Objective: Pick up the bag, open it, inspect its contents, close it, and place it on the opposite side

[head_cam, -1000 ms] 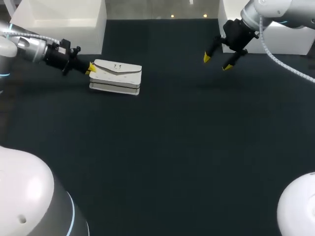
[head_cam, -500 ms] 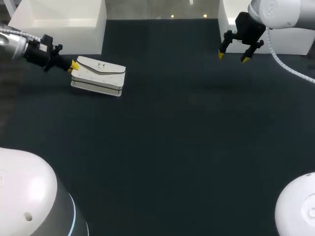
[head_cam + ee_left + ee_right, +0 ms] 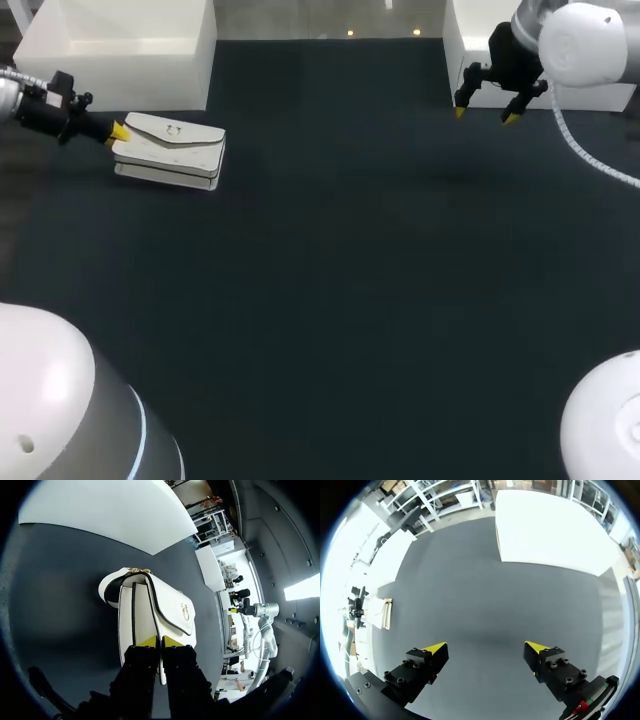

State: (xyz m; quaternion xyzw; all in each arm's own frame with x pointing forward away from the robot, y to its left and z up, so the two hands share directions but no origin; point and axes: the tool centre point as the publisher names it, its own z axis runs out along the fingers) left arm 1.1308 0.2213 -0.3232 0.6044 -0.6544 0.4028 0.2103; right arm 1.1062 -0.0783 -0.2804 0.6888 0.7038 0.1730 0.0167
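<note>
A white handbag [image 3: 170,150] with a flap and gold clasp lies at the table's far left. My left gripper [image 3: 118,131] is shut on the bag's left edge. In the left wrist view the two yellow tips pinch the rim of the bag [image 3: 150,610] where the left gripper [image 3: 160,641] meets it, and the flap with its gold clasp faces away from the fingers. My right gripper [image 3: 485,113] hangs open above the far right of the table, nothing between its fingers. In the right wrist view the right gripper [image 3: 487,649] shows dark mat and a white box ahead, with the bag [image 3: 385,612] far off.
A white box [image 3: 120,45] stands at the back left, just behind the bag. Another white box [image 3: 470,50] stands at the back right, beside my right gripper. The dark mat [image 3: 350,280] covers the table.
My left arm has dragged the bag leftward across the mat, toward the table's left edge. The right gripper has drawn back to the right and farther away, still open.
</note>
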